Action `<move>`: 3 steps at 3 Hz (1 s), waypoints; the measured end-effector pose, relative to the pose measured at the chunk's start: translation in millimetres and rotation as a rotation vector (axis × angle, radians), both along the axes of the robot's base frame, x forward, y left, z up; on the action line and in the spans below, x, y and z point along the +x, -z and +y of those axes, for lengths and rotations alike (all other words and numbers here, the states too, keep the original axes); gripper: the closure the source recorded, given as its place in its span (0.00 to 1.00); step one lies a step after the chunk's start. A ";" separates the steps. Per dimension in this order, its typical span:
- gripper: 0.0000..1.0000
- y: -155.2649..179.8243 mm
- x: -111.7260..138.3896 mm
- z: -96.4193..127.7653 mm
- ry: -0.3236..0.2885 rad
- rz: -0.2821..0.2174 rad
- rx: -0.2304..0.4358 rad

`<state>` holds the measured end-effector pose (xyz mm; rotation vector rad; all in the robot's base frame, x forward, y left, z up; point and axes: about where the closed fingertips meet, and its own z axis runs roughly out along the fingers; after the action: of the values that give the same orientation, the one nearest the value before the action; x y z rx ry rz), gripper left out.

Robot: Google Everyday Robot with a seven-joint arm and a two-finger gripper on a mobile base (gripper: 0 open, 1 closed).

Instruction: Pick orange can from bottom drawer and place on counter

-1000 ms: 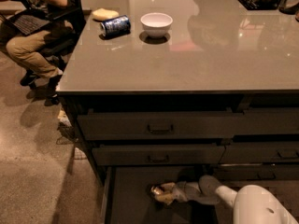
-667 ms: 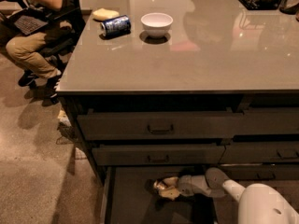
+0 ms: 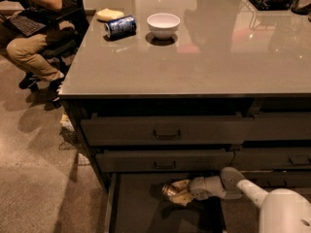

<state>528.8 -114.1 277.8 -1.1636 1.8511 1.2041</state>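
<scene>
Down on the floor of the drawer [image 3: 136,208], about midway across, lies the can [image 3: 170,190] on its side, silver end turned to the drawer's left wall; the gripper [image 3: 182,195] is at it from the drawer's right, touching it; the jaws pinch it. The step in hand, I judge, is securing the can and drawing it out. A round body on its side will roll or slip, so the hold should sit across its middle and be firm before any lift; raise it only a little off the drawer's floor, then bring it outward toward the drawer's open front, since the two shut drawers [image 3: 165,132] directly above the drawer overhang its back part and leave little headroom for wrist or can. Only once out past the drawer's front should the arm [image 3: 218,184] climb to the surface [image 3: 194,62] above the drawer; its near part, straight over the drawer, is bare, while the bowl [image 3: 163,24] and blue can [image 3: 120,26] sit far back from the drawer.
</scene>
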 end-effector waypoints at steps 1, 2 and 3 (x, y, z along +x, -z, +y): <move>1.00 -13.3 -7.7 -13.1 -0.012 -0.018 -0.019; 1.00 -50.5 -20.6 -40.5 -0.002 -0.095 -0.036; 1.00 -112.6 -31.3 -81.3 0.028 -0.236 -0.077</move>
<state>497.5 -195.5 390.4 -1.2593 1.7414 0.9432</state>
